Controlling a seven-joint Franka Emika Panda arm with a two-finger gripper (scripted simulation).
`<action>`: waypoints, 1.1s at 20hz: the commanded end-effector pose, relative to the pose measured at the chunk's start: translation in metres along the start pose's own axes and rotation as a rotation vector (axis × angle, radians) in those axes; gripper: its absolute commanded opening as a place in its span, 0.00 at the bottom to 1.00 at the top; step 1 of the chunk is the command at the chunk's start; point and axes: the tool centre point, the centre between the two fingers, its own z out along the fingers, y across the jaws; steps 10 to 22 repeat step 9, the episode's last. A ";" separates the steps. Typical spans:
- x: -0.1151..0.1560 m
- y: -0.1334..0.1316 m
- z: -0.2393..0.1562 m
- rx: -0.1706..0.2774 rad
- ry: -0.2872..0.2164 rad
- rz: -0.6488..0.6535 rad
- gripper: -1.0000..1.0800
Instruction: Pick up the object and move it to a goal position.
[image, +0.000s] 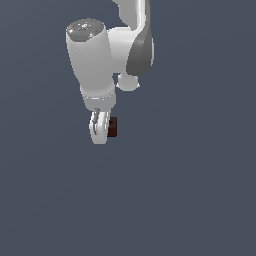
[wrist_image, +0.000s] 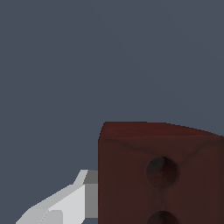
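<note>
The object (image: 113, 127) is a tiny dark red-brown block, seen in the exterior view just beside the white gripper (image: 103, 131), which points downward from the arm. In the wrist view the object (wrist_image: 162, 175) looms large, with two round dark marks on its near face. One white finger (wrist_image: 65, 203) presses flat against its side there; the opposite finger is out of frame. The gripper is shut on the object. The plain backdrop gives no cue to how high the block hangs above the surface.
Only a uniform dark grey-blue surface (image: 200, 200) surrounds the arm in both views. No goal marker or other object shows.
</note>
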 end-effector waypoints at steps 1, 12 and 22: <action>0.001 -0.004 -0.013 0.001 0.000 -0.001 0.00; 0.002 -0.009 -0.027 0.001 -0.001 -0.001 0.00; 0.002 -0.009 -0.027 0.001 -0.001 -0.001 0.00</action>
